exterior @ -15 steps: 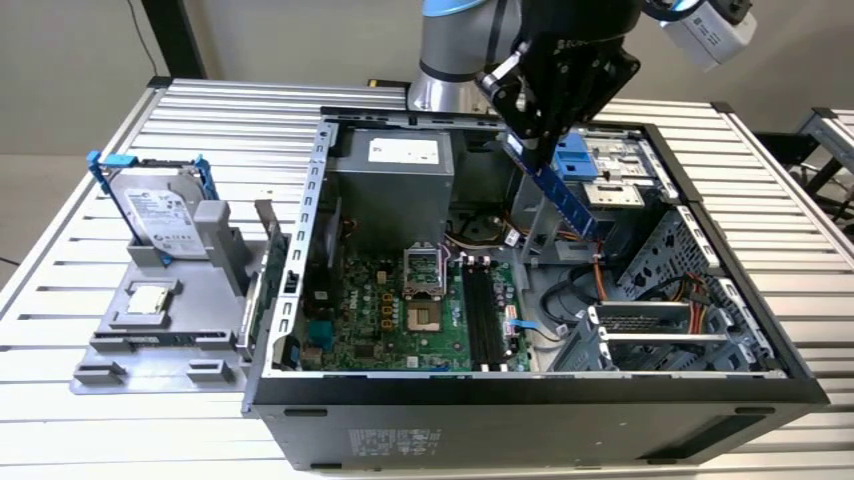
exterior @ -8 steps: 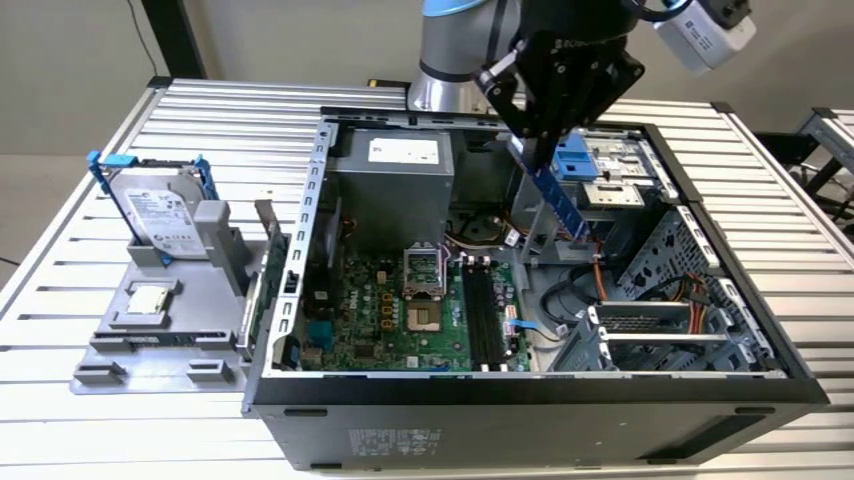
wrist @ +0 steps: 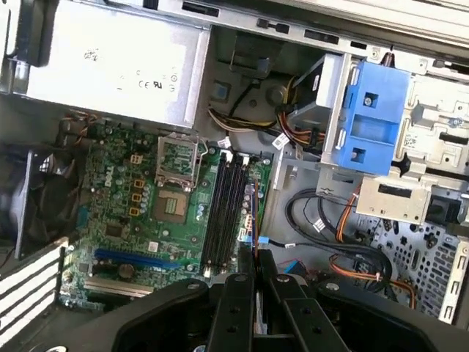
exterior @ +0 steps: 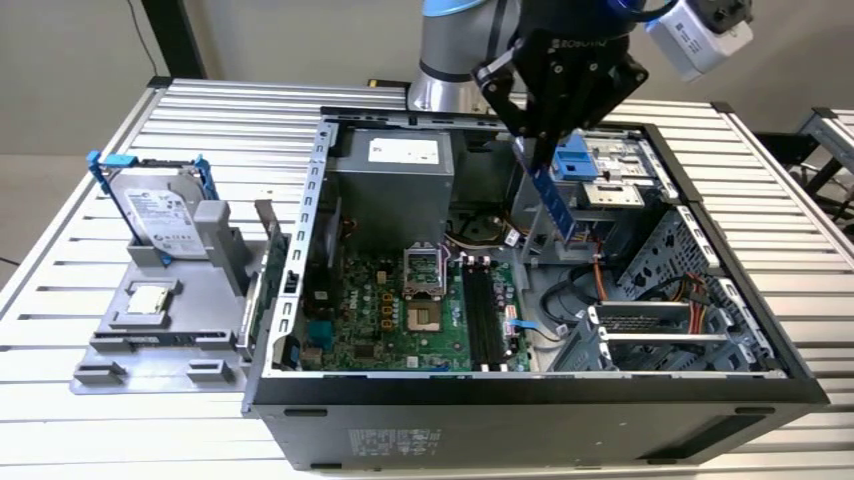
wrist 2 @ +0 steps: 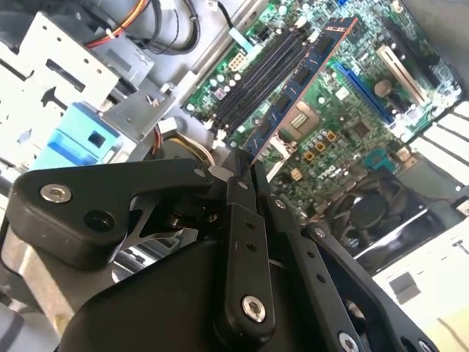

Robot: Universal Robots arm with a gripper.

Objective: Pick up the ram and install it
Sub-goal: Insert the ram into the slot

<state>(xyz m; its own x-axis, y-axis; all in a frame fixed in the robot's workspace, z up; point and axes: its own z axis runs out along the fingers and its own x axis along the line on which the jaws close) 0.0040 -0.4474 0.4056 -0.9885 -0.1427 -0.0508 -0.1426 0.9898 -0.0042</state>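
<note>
Seemingly, pincer (wrist 2: pixel 245 167) closed tight, gripping ram (wrist 2: pixel 299 82)

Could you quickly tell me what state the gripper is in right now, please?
Gripper: closed on the ram, holding it by one end above the open computer case.

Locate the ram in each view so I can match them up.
Exterior view: the ram hangs from the pincer over the open case.
Second wrist view: it sticks out from the pincer above the motherboard.
First wrist view: seen edge-on, by the memory slots.
Shared landmark: the black memory slots.
</note>
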